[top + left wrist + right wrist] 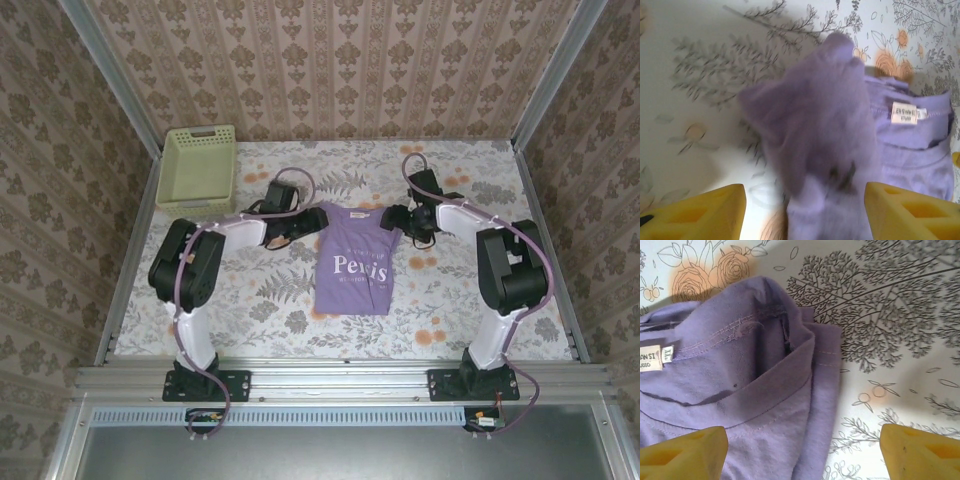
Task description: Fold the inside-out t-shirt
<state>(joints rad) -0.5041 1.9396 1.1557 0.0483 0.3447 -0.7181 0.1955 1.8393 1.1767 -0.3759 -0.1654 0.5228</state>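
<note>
pale green basket (198, 135) at the far left corner of the table (250, 300), well apart from the t-shirt (354, 262). the shirt lies flat mid-table, long axis near-to-far, collar and white tag (904, 113) toward the far wall, hem toward the arm bases. left gripper (805, 200) and right gripper (804, 440), both spread wide, sit over its left and right shoulders.

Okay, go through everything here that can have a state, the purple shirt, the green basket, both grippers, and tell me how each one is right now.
t-shirt: lying spread out, collar at the far end, one shoulder bunched up.
basket: upright, empty.
left gripper: open, fingers on either side of the bunched fabric.
right gripper: open, over the shirt's other shoulder by the collar, gripping nothing.
</note>
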